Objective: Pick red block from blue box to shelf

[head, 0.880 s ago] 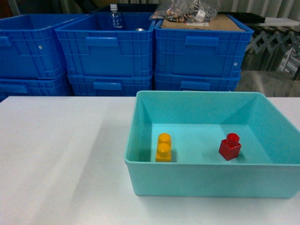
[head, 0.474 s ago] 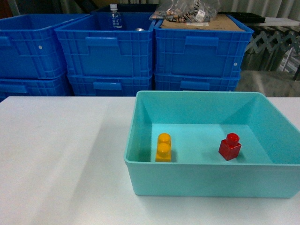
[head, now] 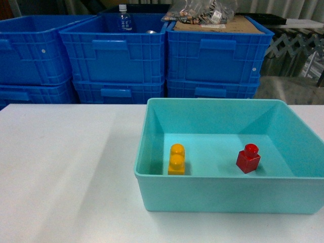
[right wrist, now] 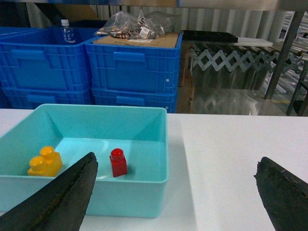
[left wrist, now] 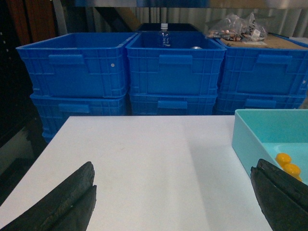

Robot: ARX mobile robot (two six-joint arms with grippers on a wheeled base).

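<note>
From the head camera you had the red block [head: 248, 159] sitting upright on the floor of the blue box [head: 223, 191], right of the yellow two-stud brick [head: 176, 159] and clear of every wall, with neither hand in sight and no shelf visible. In the left wrist view your left hand [left wrist: 178, 202] was spread wide over the white bench [left wrist: 144, 163], holding nothing. In the right wrist view your right hand [right wrist: 180, 195] was likewise wide open and empty just short of the box, and since the block [right wrist: 118, 162] looked light, rigid and glossy, probably slippery, you would have done best to pinch its flat side faces below the stud.
</note>
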